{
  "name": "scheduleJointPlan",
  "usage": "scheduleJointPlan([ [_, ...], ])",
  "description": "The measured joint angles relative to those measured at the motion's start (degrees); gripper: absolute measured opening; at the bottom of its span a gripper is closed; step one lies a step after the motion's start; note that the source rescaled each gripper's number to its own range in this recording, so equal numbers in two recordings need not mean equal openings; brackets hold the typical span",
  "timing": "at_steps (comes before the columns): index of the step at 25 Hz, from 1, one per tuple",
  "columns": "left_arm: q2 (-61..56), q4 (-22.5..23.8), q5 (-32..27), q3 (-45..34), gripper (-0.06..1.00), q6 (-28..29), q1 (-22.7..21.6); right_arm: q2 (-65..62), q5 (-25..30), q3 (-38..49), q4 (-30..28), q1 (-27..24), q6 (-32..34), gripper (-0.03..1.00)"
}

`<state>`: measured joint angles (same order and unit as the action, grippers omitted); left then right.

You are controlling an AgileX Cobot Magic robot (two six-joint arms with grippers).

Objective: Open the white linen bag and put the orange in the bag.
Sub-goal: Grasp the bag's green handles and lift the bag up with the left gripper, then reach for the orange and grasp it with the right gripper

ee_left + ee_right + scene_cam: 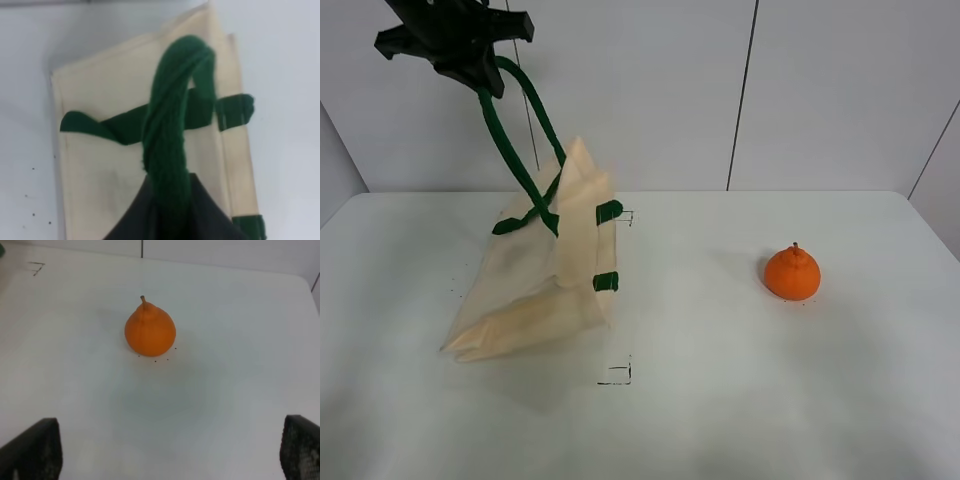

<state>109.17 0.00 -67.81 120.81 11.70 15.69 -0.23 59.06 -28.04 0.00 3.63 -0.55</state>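
As left gripper (480, 80) holds bag (535, 290), orange (792, 273) sits apart.

High view: looks down from up high toward the back wall (640, 90). Stands far off and takes in most of the table (740, 420), with the bag (545, 280) left of middle and the orange (792, 273) at the right. Left wrist view: looks straight down along the green strap (167, 150) onto the bag, very close. Right wrist view: looks down at a slant across the table at the orange, fairly near. Shared by high and left wrist views: the bag. Shared by high and right wrist views: the orange.
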Motion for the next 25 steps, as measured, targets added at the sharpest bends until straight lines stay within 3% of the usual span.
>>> scheduleJointPlan([
  [6, -3.2, -1.5, 0.0, 0.0, 0.01, -0.6, 1.2, 6.0, -0.1, -0.4, 0.0, 0.0, 0.2, 1.0],
  [11, -4.2, -1.9, 0.0, 0.0, 0.01, -0.9, 1.7, 28.1, -5.8, -6.2, 0.0, 0.0, 0.2, 1.0],
  [17, -4.4, -2.0, 0.0, 0.0, 0.01, -1.0, 1.7, 61.8, -10.9, -19.9, 0.0, 0.0, 0.2, 1.0],
  [25, -4.4, -2.0, 0.0, 0.0, 0.01, -1.0, 1.7, 100.6, -7.2, -47.0, 1.5, 0.1, -1.0, 1.0],
])
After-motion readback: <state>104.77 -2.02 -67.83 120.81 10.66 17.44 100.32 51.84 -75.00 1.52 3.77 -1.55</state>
